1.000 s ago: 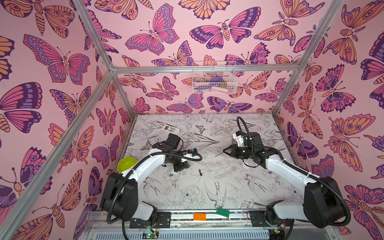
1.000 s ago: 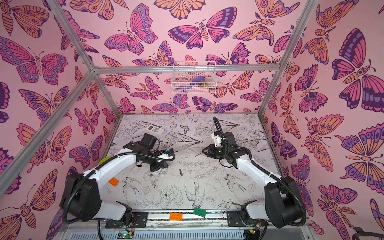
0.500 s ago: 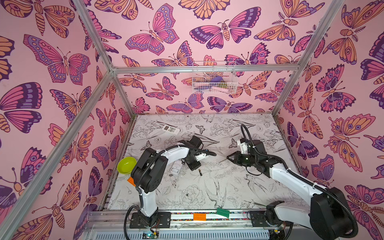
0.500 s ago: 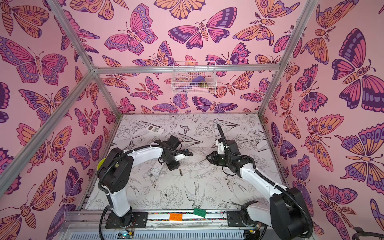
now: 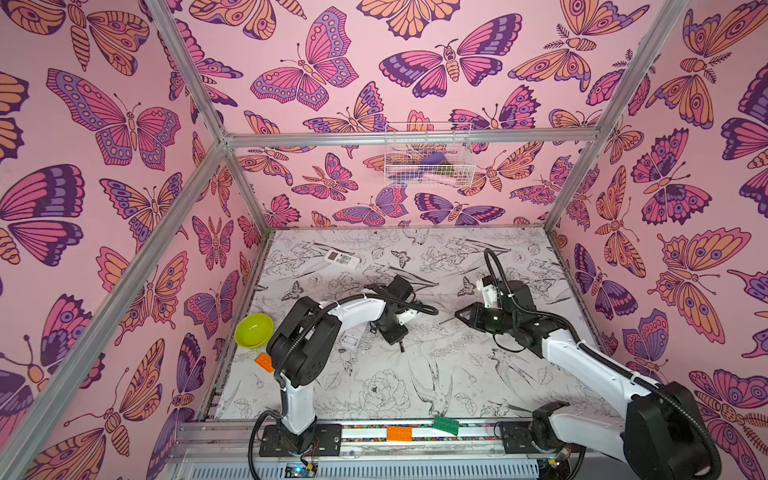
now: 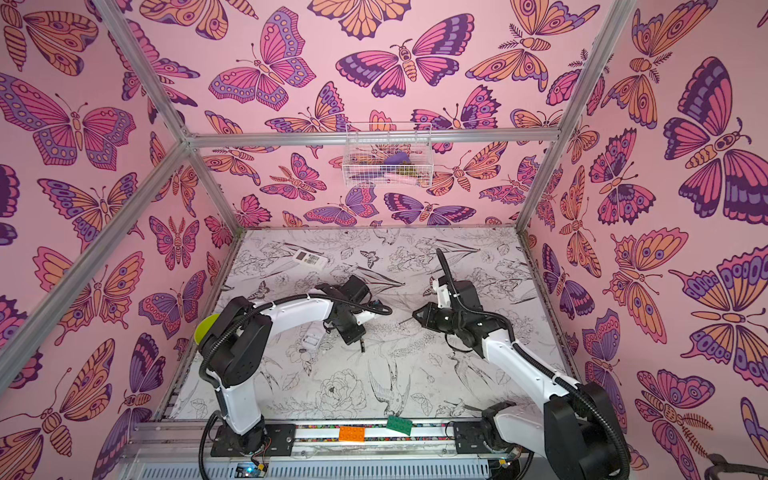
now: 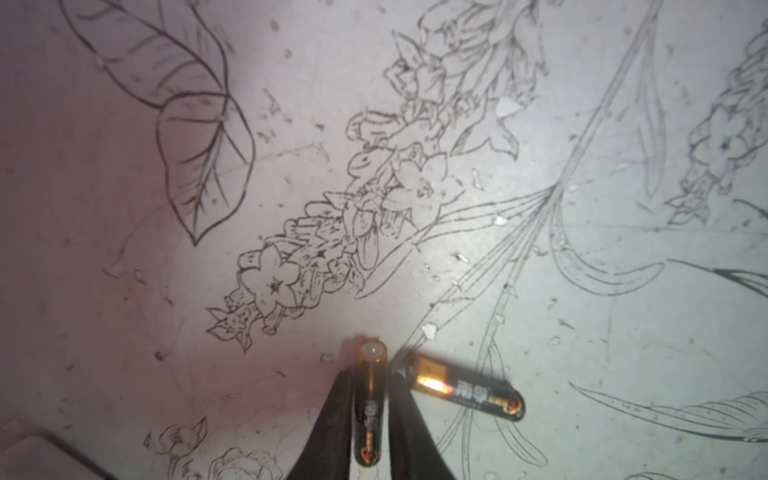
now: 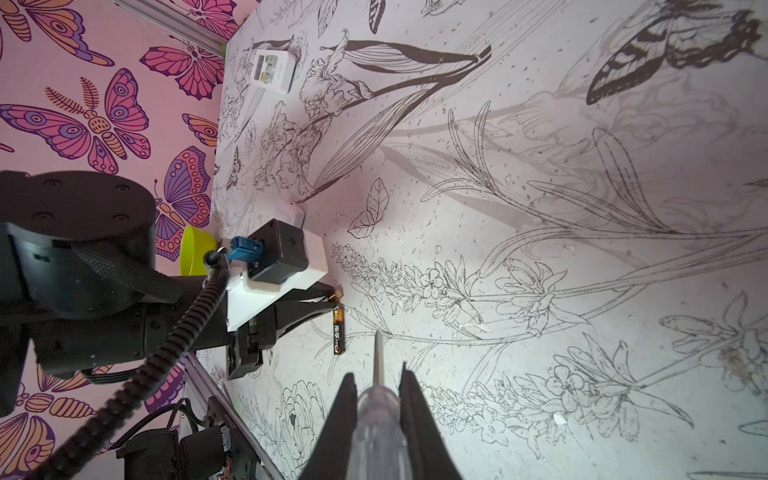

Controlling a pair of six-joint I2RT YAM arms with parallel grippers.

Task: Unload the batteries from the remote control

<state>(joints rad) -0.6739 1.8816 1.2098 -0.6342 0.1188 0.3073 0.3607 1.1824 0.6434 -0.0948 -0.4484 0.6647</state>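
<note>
Looks part done: 1 battery lies on table, 2nd battery just beside it sits btwn jaws of left gripper (gripped or freed, can't tell), right gripper near it clamps a screwdriver; rest unseen.

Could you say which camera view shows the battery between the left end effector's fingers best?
The left wrist view: the battery sits close up between the left end effector's fingers, gold tip plain. The right wrist view shows only its gold tip; in both top views it is too small to tell.
</note>
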